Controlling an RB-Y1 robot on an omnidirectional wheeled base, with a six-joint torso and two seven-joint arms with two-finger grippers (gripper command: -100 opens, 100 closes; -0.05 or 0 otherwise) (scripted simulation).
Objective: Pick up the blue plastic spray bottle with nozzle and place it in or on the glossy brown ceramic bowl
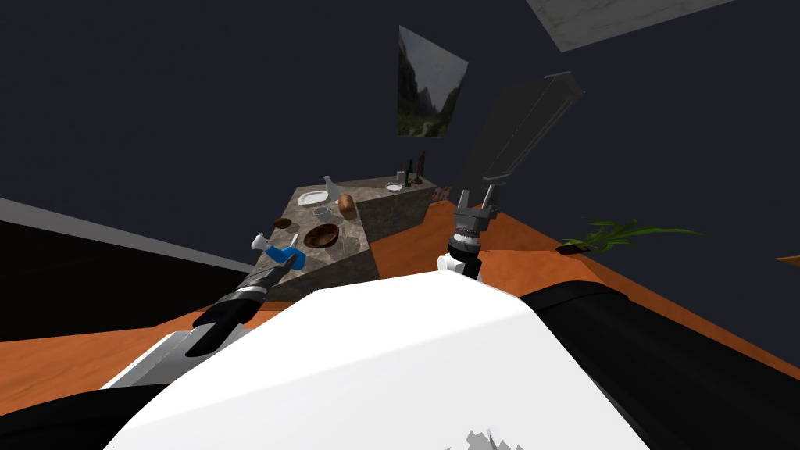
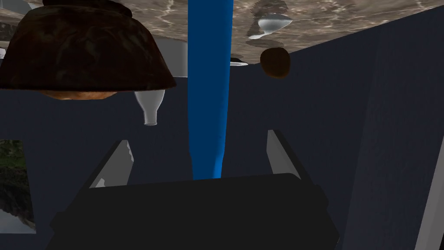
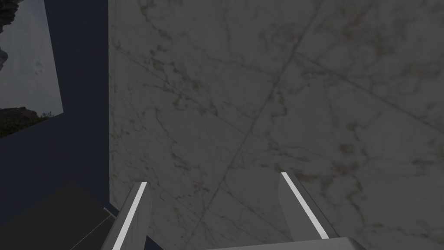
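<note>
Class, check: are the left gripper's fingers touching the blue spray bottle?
Apart. In the left wrist view the blue spray bottle runs between the left gripper's open fingers, with a gap on each side.

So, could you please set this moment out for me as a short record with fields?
spray bottle: blue, between the left gripper's fingers, neither finger pressing it
left gripper: open, around the bottle at the near end of the stone counter
right gripper: open, raised, holding nothing
bowl: brown, on the counter, just beyond the bottle
also on counter: white plate, bread loaf
step: bottle not yet gripped
</note>
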